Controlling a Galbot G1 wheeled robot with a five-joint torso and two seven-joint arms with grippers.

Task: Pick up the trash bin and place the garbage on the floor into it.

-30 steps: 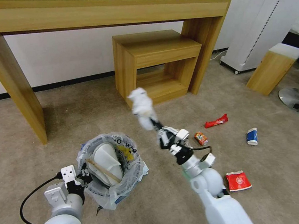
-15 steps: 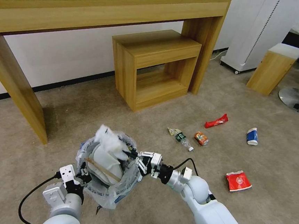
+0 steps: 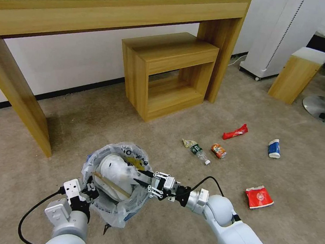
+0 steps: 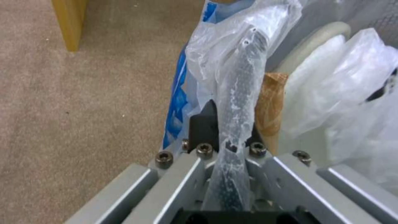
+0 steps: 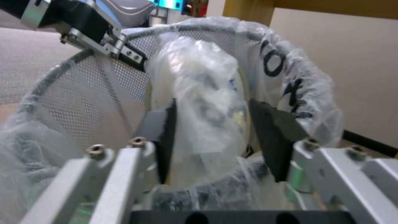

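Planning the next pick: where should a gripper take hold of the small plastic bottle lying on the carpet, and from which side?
Probably from above, fingers closing across the plastic bottle at its dark-labelled middle. It lies flat on the floor, cap toward the robot's right, so the body's width is the narrow span; the crushed can lies close beside the cap end.

The trash bin's mouth is crowded with a white slipper and a wooden stick, the right gripper reaching over its right rim and the left gripper clamped on its near-left rim. Open floor lies right of the bin; bottle, can, wrappers and cup dot it farther right; a long table and a low shelf wall the far side.
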